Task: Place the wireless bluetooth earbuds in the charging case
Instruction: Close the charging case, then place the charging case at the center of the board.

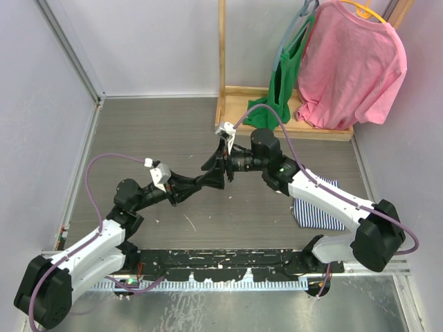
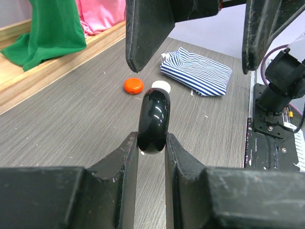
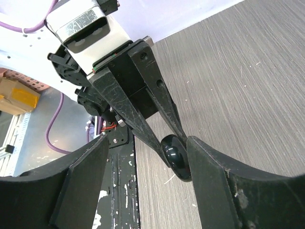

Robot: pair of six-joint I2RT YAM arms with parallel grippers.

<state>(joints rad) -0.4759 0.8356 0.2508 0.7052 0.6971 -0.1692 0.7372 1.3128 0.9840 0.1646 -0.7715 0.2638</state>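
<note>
A glossy black round charging case [image 2: 154, 121] stands on edge, lid shut, above the table with my left gripper [image 2: 151, 140] shut on its lower rim. The right wrist view shows the same case [image 3: 175, 156] held by the left gripper [image 3: 174, 138]. My right gripper [image 3: 147, 140] is open above the case. Its right finger [image 3: 214, 176] is just clear of the case and its left finger [image 3: 81, 181] stands well off. From above, both grippers [image 1: 220, 164] meet mid-table. The earbuds are out of view.
A red round case [image 2: 133, 85] and a white round case [image 2: 161, 86] lie on the table beside a folded striped cloth [image 2: 198, 71]. A wooden rack base [image 1: 277, 111] with green and pink garments stands at the back. A black rail [image 1: 221, 259] runs along the near edge.
</note>
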